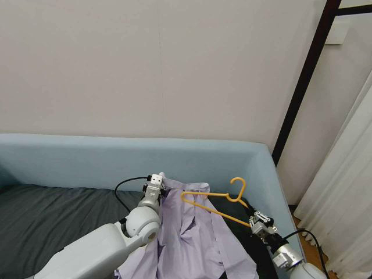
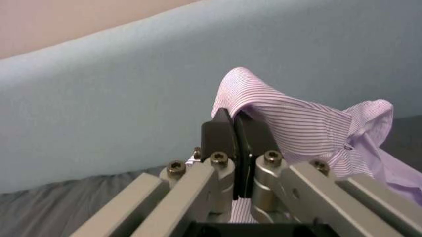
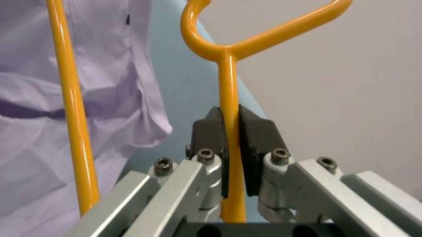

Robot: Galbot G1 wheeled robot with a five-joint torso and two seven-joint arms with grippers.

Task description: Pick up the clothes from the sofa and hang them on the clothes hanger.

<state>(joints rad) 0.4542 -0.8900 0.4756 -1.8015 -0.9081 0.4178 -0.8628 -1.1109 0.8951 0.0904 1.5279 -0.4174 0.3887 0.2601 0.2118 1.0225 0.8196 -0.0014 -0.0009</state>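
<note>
A lilac striped shirt hangs over the sofa seat, lifted at its collar. My left gripper is shut on that collar; the left wrist view shows the fabric pinched between the black pads. An orange clothes hanger sits partly in front of the shirt, hook up. My right gripper is shut on the hanger's shoulder arm. In the right wrist view the orange bar runs between the pads, with the shirt beside it.
The light blue sofa back runs behind the shirt, with a dark grey seat below. A dark upright pole stands at the right against the wall, next to a white curtain.
</note>
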